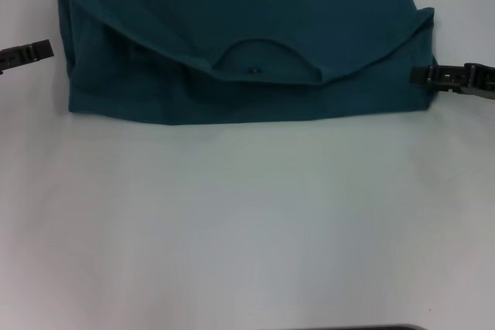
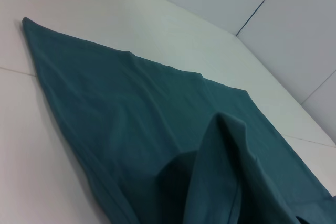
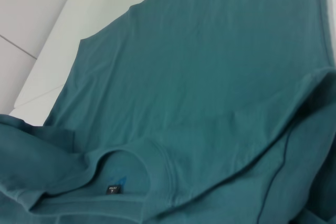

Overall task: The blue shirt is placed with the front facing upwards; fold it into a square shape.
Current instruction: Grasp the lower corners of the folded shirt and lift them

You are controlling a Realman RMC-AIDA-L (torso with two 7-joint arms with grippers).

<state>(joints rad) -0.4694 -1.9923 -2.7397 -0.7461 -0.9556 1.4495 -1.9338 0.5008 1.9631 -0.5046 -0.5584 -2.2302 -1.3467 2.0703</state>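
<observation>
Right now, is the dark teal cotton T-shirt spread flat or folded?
Partly folded: the dark teal cotton T-shirt has its collar end turned over onto the body, plain side up, neck label showing.

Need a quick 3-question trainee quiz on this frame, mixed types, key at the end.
1. True or false: the blue shirt lies with its top part folded over, so the collar faces the near edge of the table.
2. Multiple choice: where are the two claws in the head view? A) both above the collar; B) left claw off the shirt's left edge, right claw at its right edge; C) both parked at the near table edge.
3. Fill in: the small dark neck label sits inside the ____.

Key: 1 true; 2 B; 3 collar.
</observation>
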